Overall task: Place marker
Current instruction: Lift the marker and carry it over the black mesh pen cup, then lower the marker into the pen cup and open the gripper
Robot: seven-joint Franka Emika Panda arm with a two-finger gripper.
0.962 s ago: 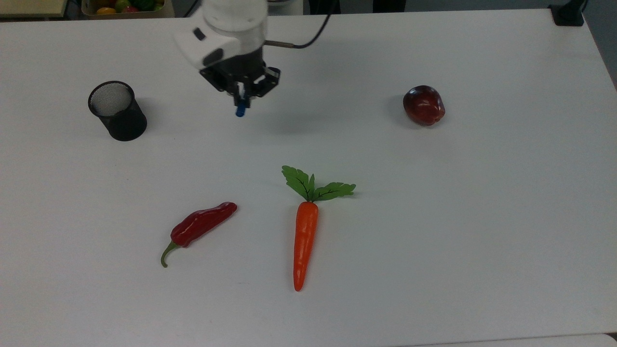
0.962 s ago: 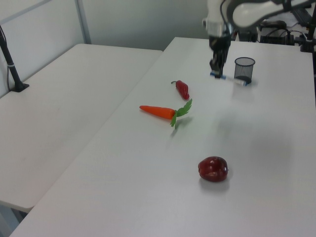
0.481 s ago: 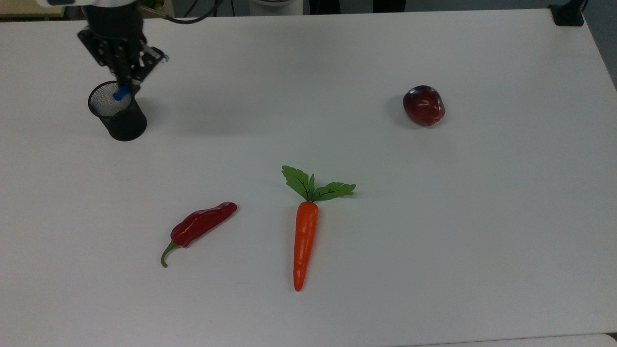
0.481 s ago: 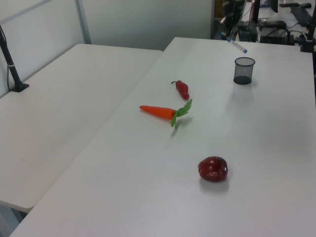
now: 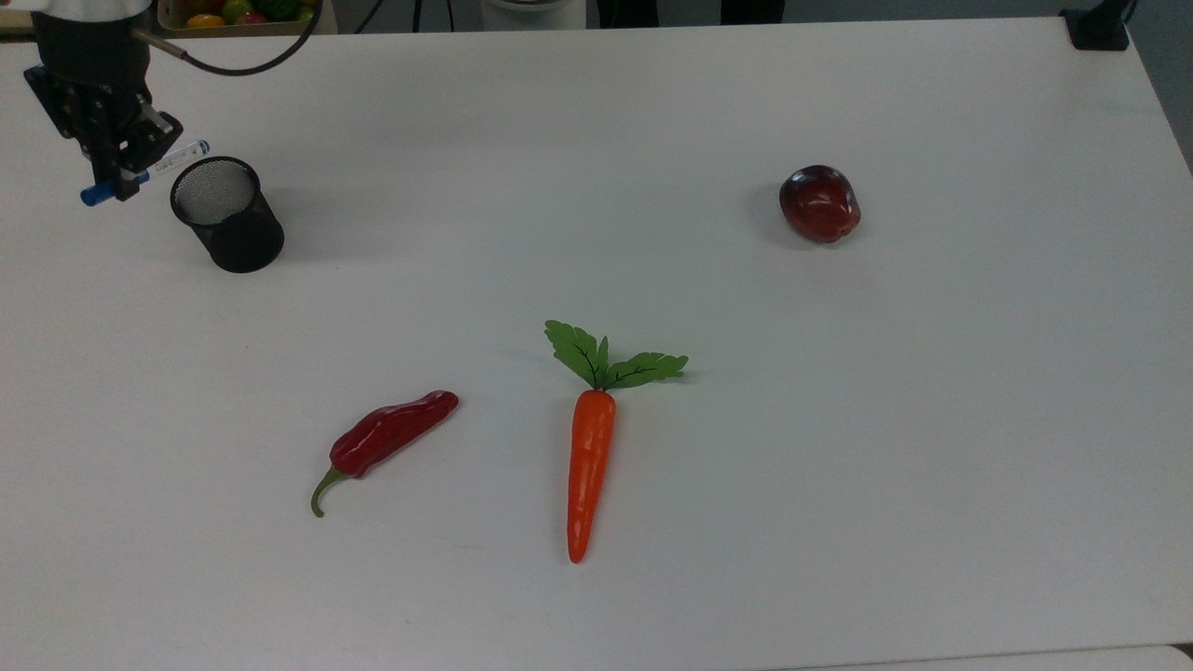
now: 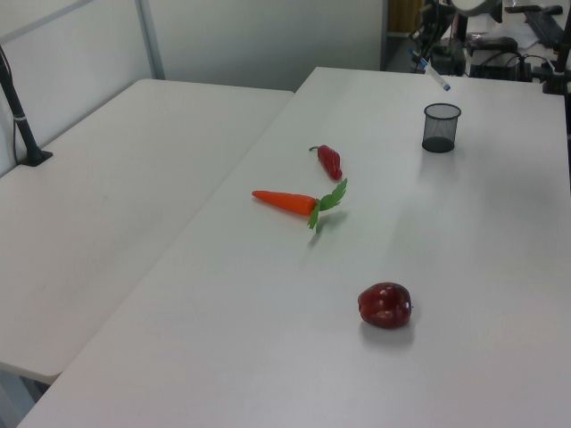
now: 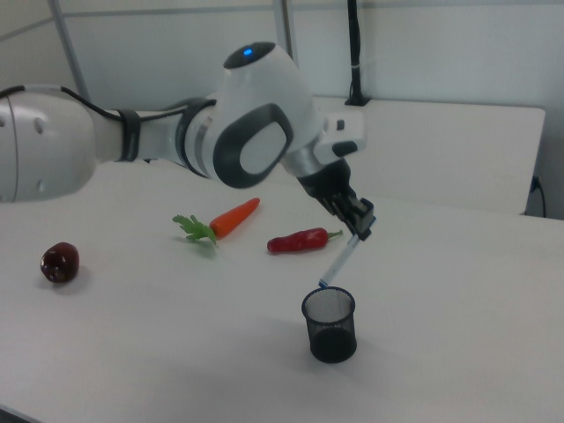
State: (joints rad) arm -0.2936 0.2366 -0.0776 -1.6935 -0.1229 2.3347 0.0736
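Note:
My gripper (image 5: 119, 172) is shut on the marker (image 5: 177, 157), a slim white pen with a blue cap, near its capped end. It hangs above the table at the top view's far left, just left of a black mesh cup (image 5: 230, 219). In the right view the marker (image 7: 339, 262) slants down from the gripper (image 7: 359, 225), and its small blue tip hovers just over the rim of the cup (image 7: 330, 326). In the left view the marker (image 6: 437, 78) is tilted in the air above the cup (image 6: 441, 129).
On the white table lie a red chilli pepper (image 5: 387, 433), a carrot (image 5: 589, 457) with green leaves, and a dark red apple (image 5: 820, 203). A box of fruit (image 5: 238, 11) sits beyond the table's far edge.
The gripper has carried the marker to the top view's left, from mid-table past the cup's mouth to its left side. The marker now lies tilted, its tip toward the cup.

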